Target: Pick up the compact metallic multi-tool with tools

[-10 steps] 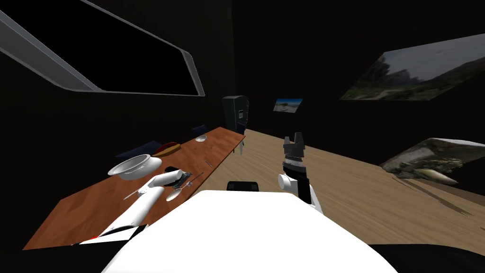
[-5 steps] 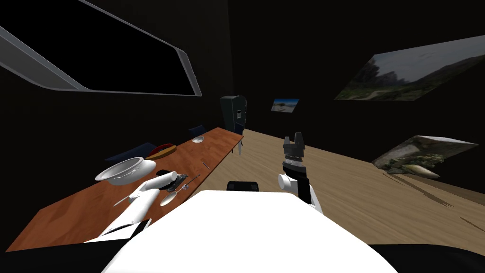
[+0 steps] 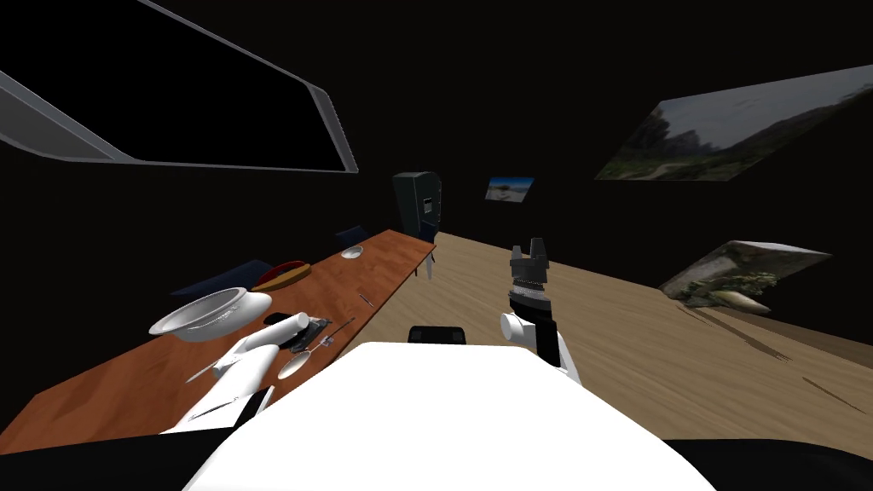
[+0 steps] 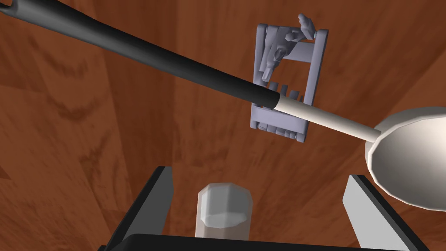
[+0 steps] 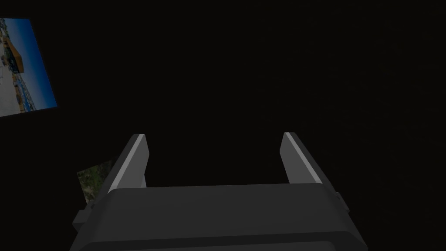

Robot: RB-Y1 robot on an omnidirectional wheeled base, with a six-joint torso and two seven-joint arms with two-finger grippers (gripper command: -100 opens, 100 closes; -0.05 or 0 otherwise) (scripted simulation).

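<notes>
My head camera is swinging, sliding the reddish-brown wooden tabletop [image 3: 388, 260] toward lower left. The left jaws are hovering wide over the grey folding metal multi-tool [image 4: 281, 118], which a black-handled pale spoon [image 4: 409, 152] is crossing. The right jaws are wide and idle.

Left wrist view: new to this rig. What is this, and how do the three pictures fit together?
It is a two-armed robot, white and grey, drawn in a simulator. The head view looks down from its head. Each wrist view looks along one hand's gripper, whose two thin grey fingers rise from a dark box.

In the left wrist view the left gripper hangs open over a red-brown wooden table. Ahead of it lies the small pale grey metal multi-tool with folded tools. A spoon with a black handle and a cream bowl crosses over it. The head view also shows a wide white bowl on that table. The right gripper is raised on the robot's right, open. Nothing is held.
</notes>
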